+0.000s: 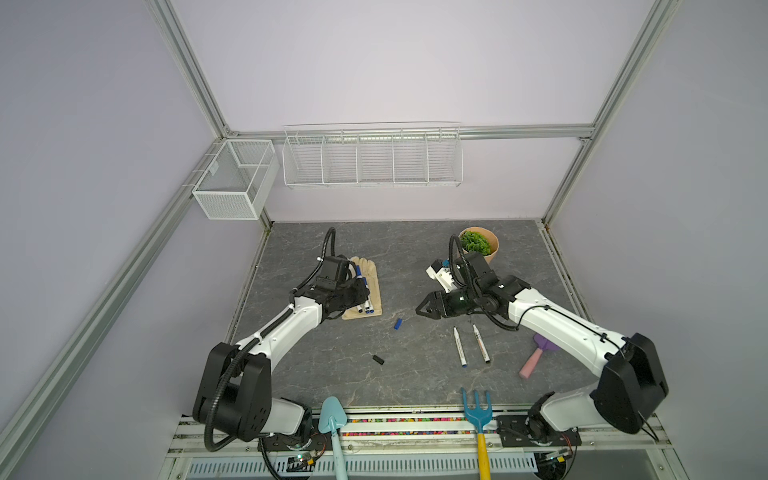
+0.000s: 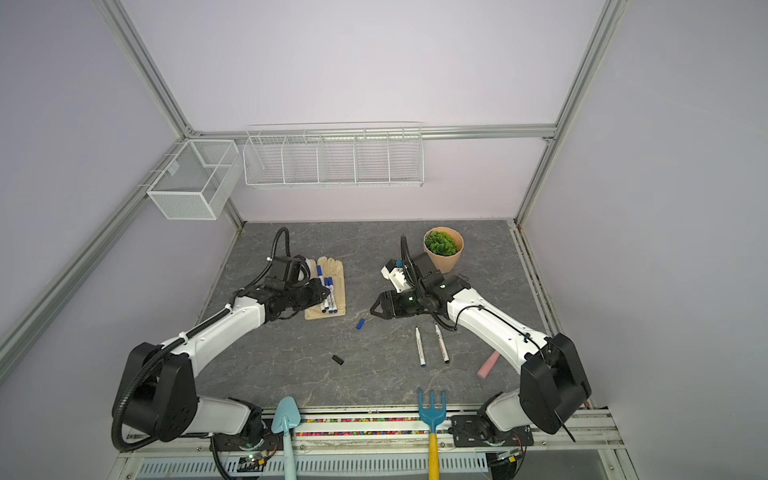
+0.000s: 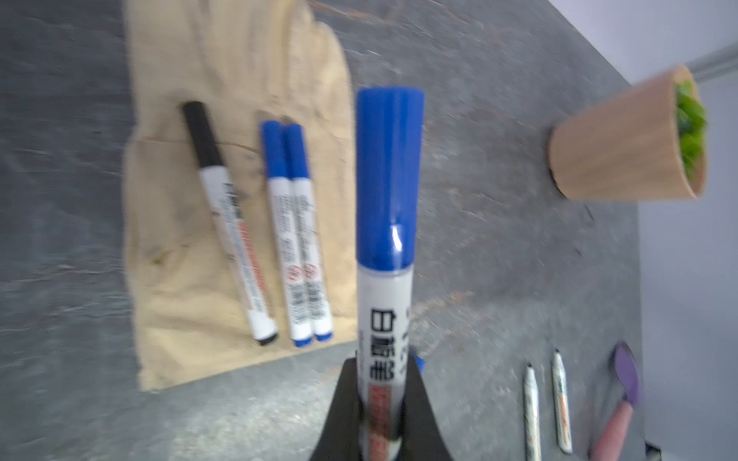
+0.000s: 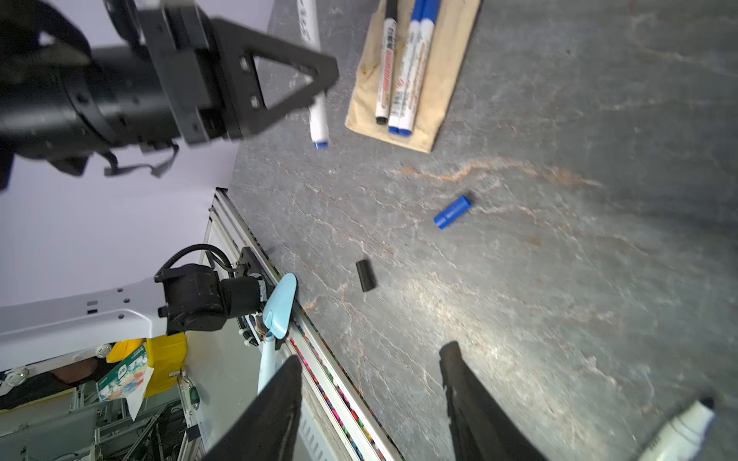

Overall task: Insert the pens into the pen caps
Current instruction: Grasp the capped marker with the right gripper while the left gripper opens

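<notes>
Left end effector [image 3: 381,365] clenched on smooth cylindrical blue-capped pen [image 3: 385,279]; right end effector [image 4: 371,353] released, empty.

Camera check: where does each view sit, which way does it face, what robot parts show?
Top views: high over the near edge, looking down at the table and back wall; left arm and right arm show in both.
Left wrist: behind the left gripper, looking along the capped blue pen it clamps; only its fingers show.
Right wrist: behind the open right gripper, facing the blue cap and black cap; the left arm shows too.
Shared: both wrist views show the glove with three capped pens.
</notes>
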Robot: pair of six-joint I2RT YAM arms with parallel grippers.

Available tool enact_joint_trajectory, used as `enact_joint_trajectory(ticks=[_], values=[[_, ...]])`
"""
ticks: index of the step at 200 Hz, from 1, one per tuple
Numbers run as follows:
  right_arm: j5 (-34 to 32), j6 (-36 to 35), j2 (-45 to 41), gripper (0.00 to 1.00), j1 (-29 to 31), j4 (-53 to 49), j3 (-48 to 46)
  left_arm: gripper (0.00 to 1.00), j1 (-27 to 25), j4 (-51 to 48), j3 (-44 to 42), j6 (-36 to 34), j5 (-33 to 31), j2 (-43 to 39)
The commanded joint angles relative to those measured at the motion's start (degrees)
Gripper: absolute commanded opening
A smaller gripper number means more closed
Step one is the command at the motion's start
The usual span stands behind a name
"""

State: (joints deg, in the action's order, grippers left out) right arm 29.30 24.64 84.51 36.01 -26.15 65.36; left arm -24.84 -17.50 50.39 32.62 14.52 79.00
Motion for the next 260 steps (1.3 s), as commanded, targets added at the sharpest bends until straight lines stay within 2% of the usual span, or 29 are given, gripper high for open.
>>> enact_joint_trajectory(ticks=[1,27,61,147,207,233,257,260], values=[[2.39,0.64,3.31,0.59,0.47,5.21,4.2,0.0,-3.68,4.5,-3.82,-0.63,3.68,-3.79],[3.6,1.9,7.97,0.58,1.16,6.71,8.39,0.0,-6.7,9.95,-8.11,1.34,4.33,-8.26],[5.02,2.84,12.82,0.55,1.37,7.6,12.85,0.0,-8.02,11.49,-10.02,1.41,5.29,-11.43],[8.69,5.83,18.47,0.46,4.41,11.8,14.5,0.0,-8.47,12.21,-10.05,1.22,6.22,-11.1],[9.59,7.52,21.56,0.27,4.83,13.85,15.87,0.0,-8.65,14.04,-10.83,2.4,6.91,-10.98],[10.09,7.7,22.53,0.15,4.75,13.88,16.52,0.0,-8.65,14.42,-11.36,2.61,6.6,-11.37],[10.24,7.65,23.12,0.1,4.74,14.02,16.93,0.0,-8.67,13.9,-11.67,2.67,5.4,-11.85],[10.29,7.62,23.22,0.1,4.71,14.0,17.0,0.05,-8.69,13.89,-11.71,2.63,5.29,-11.93]])
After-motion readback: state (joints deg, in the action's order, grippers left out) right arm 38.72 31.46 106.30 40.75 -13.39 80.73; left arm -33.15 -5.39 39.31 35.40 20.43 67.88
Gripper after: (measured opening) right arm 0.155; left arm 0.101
